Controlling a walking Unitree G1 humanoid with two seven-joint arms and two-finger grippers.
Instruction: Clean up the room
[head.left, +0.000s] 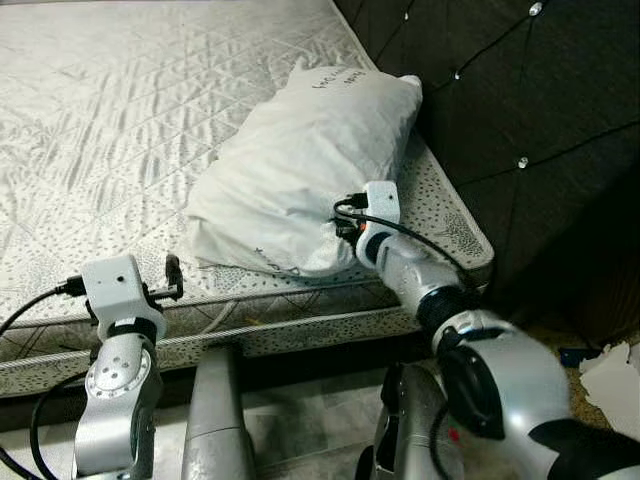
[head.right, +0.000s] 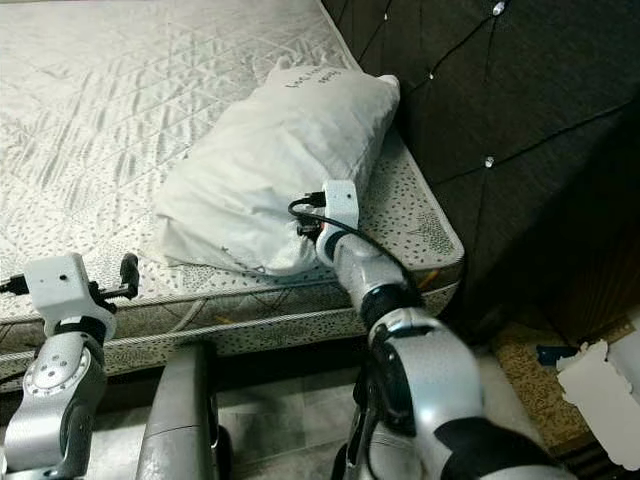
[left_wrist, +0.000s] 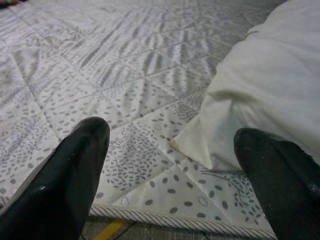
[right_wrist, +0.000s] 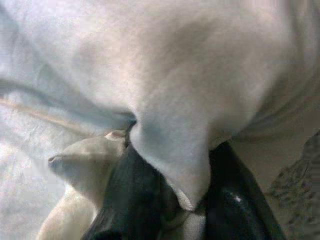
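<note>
Nearest me on the left, my left gripper (left_wrist: 170, 175) hangs with jaws wide apart over the mattress (head.left: 130, 120) edge. Rightward, my right gripper (right_wrist: 170, 200) pinches the near corner of the white pillow (head.left: 300, 160) lying by the headboard (head.left: 520, 110). It looks soft, light and floppy, so I'd hold bunched fabric.

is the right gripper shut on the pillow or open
Shut: the right gripper pinches a fold of the pillow between its fingers.
</note>
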